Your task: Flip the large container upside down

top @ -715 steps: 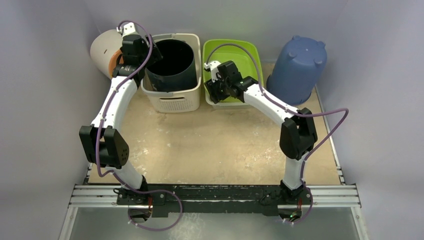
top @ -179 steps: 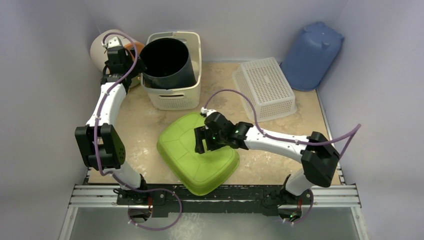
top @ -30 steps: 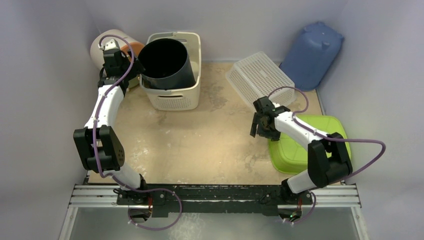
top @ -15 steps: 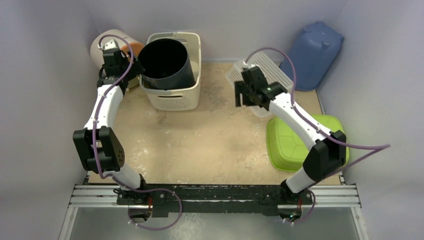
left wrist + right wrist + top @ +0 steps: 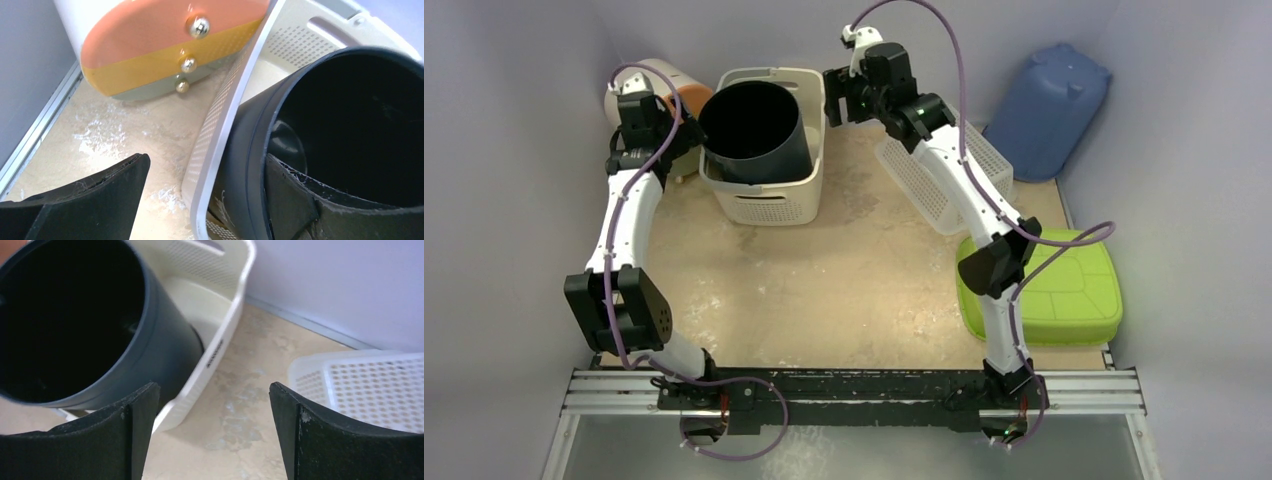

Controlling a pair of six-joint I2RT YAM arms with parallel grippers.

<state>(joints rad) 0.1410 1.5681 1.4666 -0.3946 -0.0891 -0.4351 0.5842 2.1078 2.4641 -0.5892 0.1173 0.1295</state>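
A large black bucket [image 5: 754, 125] stands mouth-up inside a cream basket [image 5: 764, 200] at the back left. My left gripper [image 5: 686, 135] is open at their left side. In the left wrist view, the left gripper [image 5: 205, 162] straddles the cream basket's wall [image 5: 220, 115] and the bucket's wall [image 5: 250, 150], with one finger outside over the floor and one inside the bucket. My right gripper [image 5: 836, 105] is open and empty, high beside the basket's right rim. The right wrist view shows the right gripper [image 5: 212, 389] over bare floor, with the bucket [image 5: 75, 325] to its left.
A white mesh basket [image 5: 944, 175] lies tilted under the right arm. A green tub [image 5: 1049, 290] sits upside down at the front right. A blue bin [image 5: 1049, 110] leans in the back right corner. A white and orange container [image 5: 659, 85] lies behind the left gripper.
My right arm has swung up and left from the mesh basket to the cream basket's right rim. The left gripper has shifted slightly at the bucket's left side.
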